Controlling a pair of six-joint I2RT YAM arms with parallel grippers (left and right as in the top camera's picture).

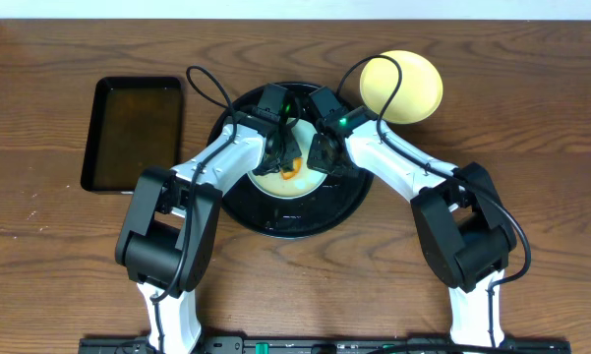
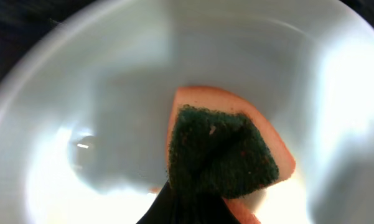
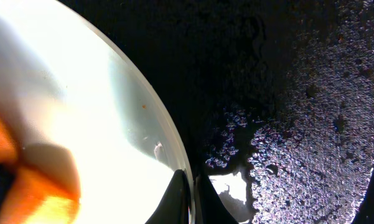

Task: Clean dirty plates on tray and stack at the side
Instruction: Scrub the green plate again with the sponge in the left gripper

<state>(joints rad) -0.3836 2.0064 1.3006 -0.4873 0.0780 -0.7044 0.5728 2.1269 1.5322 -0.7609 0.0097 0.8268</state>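
Scrubbing step is on right now: the left claw (image 1: 279, 157) is pinched on a folded green-and-orange scouring sponge (image 2: 223, 149) and has it pressed into the well of a pale round plate (image 2: 99, 124). That plate sits inside the large round black tray (image 1: 295, 222) in the middle of the brown wooden desk (image 1: 531, 138). The right claw (image 3: 188, 194) has its fingers squeezed nearly together at that plate's rim, bracing it, though the wrist view is so blown out I'd only call that grip likely. A pale yellow round plate (image 1: 401, 87) is already off the tray, on the desk just beside its far right edge, so that's where the stack goes. Tips for doing this bit well, imo: hold the rim pinch firm so the plate doesn't spin or skate on the wet tray floor. Push the sponge down evenly and sweep the whole well out to the rim, not just the centre. Don't lean so hard that the plate tips up on the side away from the brace.
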